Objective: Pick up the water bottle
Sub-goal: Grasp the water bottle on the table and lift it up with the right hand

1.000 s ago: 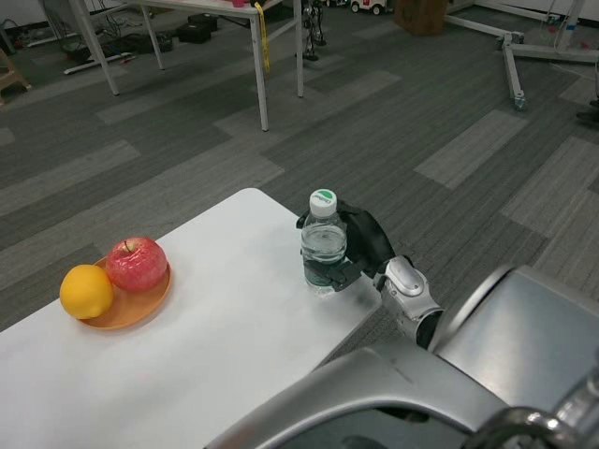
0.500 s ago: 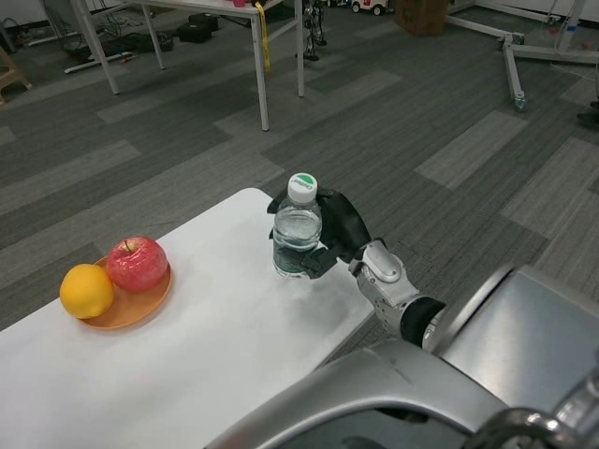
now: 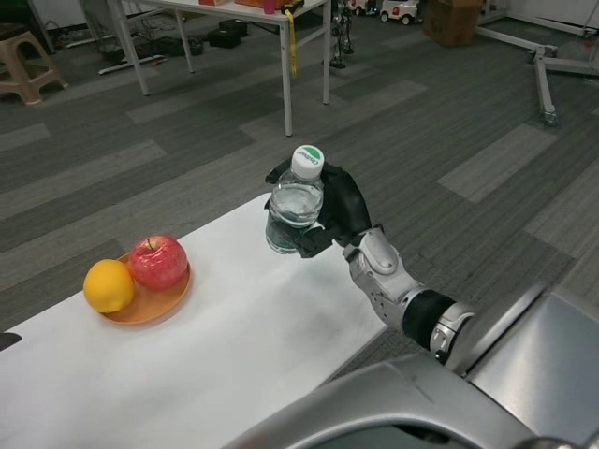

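A small clear water bottle (image 3: 294,208) with a white and green cap hangs above the far part of the white table (image 3: 234,327). My right hand (image 3: 329,211) grips it around the body, black fingers wrapped behind and under it. The bottle stands nearly upright, its base clear of the tabletop. My left hand is out of the picture but for a black fingertip at the left edge.
An orange plate (image 3: 148,299) near the table's left holds a red apple (image 3: 158,261) and an orange (image 3: 109,285). Beyond the table lies grey carpet, with a white-legged table (image 3: 285,65) and a stool (image 3: 28,58) farther back.
My right hand has lifted the bottle off the table and carried it left and away from me. The camera has also shifted, so the plate sits a little further right.
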`<state>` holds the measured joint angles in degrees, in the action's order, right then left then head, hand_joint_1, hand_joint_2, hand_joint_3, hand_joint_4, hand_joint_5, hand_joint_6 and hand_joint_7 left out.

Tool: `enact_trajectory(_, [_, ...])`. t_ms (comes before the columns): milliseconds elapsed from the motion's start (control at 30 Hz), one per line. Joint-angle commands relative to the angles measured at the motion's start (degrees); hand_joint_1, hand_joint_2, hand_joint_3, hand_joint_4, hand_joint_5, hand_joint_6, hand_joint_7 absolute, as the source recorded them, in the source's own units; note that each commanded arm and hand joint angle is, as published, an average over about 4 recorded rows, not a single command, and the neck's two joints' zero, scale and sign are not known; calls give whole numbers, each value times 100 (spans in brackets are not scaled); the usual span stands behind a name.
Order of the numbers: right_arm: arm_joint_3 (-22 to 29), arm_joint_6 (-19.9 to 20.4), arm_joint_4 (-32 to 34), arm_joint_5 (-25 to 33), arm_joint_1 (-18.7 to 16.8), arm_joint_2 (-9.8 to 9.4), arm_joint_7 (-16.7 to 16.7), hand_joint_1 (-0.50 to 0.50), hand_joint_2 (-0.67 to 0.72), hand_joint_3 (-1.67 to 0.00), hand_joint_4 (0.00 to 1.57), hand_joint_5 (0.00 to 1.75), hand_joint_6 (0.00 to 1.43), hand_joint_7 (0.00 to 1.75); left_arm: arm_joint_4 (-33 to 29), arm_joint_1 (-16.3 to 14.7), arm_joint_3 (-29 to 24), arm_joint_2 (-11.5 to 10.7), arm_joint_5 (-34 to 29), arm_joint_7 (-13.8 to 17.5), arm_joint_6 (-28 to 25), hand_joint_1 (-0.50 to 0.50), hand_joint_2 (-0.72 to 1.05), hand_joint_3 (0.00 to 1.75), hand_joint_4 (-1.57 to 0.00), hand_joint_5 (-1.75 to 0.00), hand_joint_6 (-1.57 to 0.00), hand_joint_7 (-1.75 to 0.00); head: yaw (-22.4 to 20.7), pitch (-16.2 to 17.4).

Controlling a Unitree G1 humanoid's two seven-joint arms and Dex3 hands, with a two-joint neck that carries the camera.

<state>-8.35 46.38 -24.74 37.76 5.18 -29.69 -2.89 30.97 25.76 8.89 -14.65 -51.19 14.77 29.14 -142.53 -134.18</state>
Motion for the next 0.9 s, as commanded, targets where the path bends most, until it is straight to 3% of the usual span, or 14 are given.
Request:
enact_trajectory(33, [-195,31,101,29,363,-195,-142,-25,-48,-159,151,126,134,106,-63,-95,-43,-29,12,-18,-5,-50,-19,4,0,-10,0,0,-136,-32])
enact_trajectory(167, [-356,11,105,29,616,-269,-159,-25,-51,-159,148,116,131,105,-87,-124,-63,-29,12,-22,-5,-50,-19,9,0,-10,0,0,-307,-84])
enact_trajectory(433, [-905,-15,61,29,1117,-511,-265,-25,-54,-159,146,116,131,105,-135,-154,-85,-29,30,-26,-5,-50,-19,9,0,-10,0,0,-982,-307])
enact_trajectory(600, [-1230,-24,-9,21,1425,-533,-265,-25,-54,-159,145,116,131,105,-170,-159,-67,-16,65,-26,-5,-50,-19,9,0,-10,0,0,-1479,-511])
enact_trajectory(900, [-1536,-31,-178,21,1840,-478,-265,-25,-54,-159,143,116,131,105,-269,-183,-54,-5,85,-26,-5,-50,-19,9,0,-10,0,0,-1967,-661])
